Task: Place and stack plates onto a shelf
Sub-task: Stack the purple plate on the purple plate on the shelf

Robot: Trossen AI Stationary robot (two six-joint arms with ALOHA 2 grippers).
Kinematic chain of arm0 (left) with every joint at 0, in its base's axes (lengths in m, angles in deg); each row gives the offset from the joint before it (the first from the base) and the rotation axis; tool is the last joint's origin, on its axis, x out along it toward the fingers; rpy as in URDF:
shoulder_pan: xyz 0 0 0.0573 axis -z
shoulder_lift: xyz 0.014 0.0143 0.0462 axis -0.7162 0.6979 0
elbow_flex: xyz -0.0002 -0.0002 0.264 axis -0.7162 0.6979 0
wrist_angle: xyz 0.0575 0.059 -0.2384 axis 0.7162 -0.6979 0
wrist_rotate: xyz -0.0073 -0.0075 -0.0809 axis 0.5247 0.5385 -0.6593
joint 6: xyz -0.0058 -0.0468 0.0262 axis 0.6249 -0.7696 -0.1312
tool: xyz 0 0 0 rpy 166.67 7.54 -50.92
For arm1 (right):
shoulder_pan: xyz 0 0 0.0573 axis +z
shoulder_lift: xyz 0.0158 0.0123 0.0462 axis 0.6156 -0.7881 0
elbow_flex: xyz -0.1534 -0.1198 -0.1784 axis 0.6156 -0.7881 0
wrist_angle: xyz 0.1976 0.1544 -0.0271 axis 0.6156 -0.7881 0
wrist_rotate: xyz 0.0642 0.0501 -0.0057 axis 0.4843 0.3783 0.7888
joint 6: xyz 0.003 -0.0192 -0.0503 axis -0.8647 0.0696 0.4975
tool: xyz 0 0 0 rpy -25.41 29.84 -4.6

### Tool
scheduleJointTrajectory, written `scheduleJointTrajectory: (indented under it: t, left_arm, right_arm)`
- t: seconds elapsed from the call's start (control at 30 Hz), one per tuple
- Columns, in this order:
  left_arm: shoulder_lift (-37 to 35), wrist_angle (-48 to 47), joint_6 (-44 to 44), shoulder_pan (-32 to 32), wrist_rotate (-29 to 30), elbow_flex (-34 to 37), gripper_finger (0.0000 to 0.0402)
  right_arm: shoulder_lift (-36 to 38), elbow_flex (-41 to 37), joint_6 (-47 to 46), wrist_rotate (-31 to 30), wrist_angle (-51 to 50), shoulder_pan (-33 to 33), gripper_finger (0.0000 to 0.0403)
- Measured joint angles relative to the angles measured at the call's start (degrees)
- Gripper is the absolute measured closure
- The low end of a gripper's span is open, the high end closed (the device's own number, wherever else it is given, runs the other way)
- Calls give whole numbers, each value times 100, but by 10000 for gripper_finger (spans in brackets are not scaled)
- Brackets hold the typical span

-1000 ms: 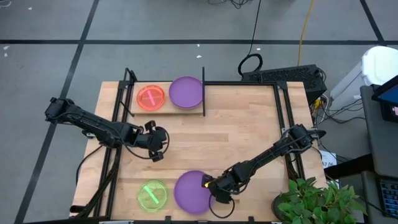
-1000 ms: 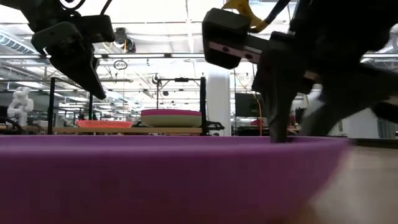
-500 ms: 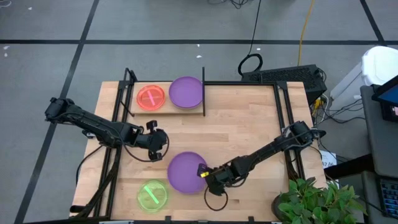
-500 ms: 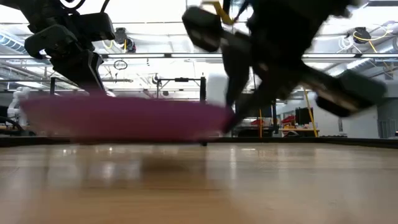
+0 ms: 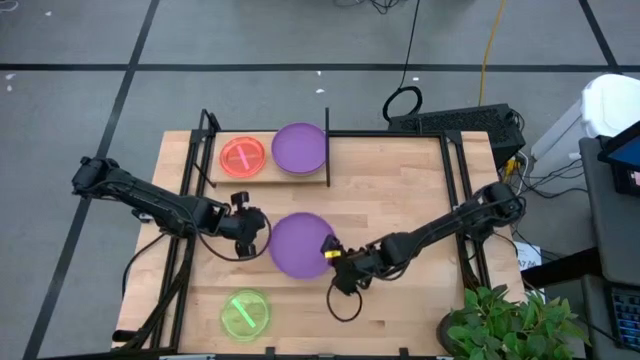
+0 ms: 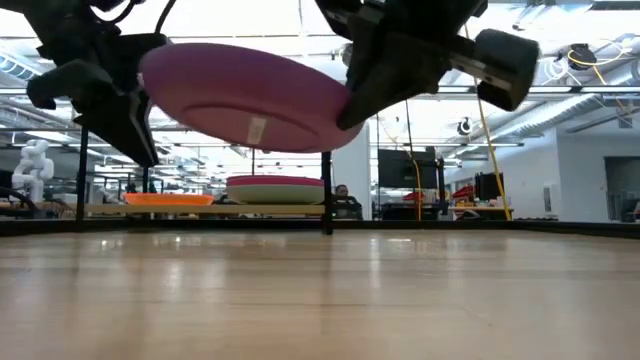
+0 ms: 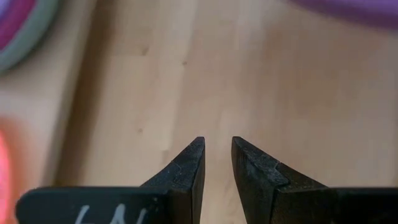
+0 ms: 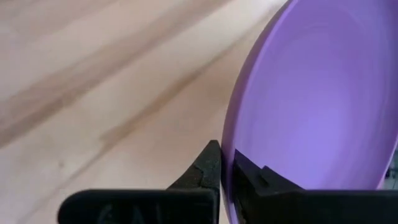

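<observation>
The shelf (image 5: 215,181) held a red plate (image 5: 242,157) beside a purple stack (image 5: 299,148). The right tool (image 5: 331,254) pinched a lifted purple plate (image 5: 296,244); the left tool (image 5: 253,232) stood narrowly parted, empty.

Bright, even overhead lighting, ceiling lamps glaring in low view, wrist views softly blurred

**Two dark jointed arms**

Both arms are black and segmented, with loose black cables trailing. The right tool (image 5: 333,262) shows a yellow-orange mark. The left tool (image 7: 216,163) ends in wedge-shaped fingers (image 7: 186,168); pale lettering marks its base.
</observation>
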Motion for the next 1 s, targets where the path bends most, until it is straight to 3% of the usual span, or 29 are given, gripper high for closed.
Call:
scheduleJointTrajectory:
  t: [0.17, 0.53, 1.0]
  left_arm:
    - [-294, -80, 32, 39, 484, 2, 316]
    - [-1180, -50, 86, 282, 596, 2, 316]
    - [-1195, -51, -23, 647, 589, 4, 316]
  right_arm:
    - [199, 0, -54, -24, -251, -241, 402]
    - [726, 0, 619, -327, -407, -1069, 402]
    - [763, 591, 1627, 61, -10, -2177, 403]
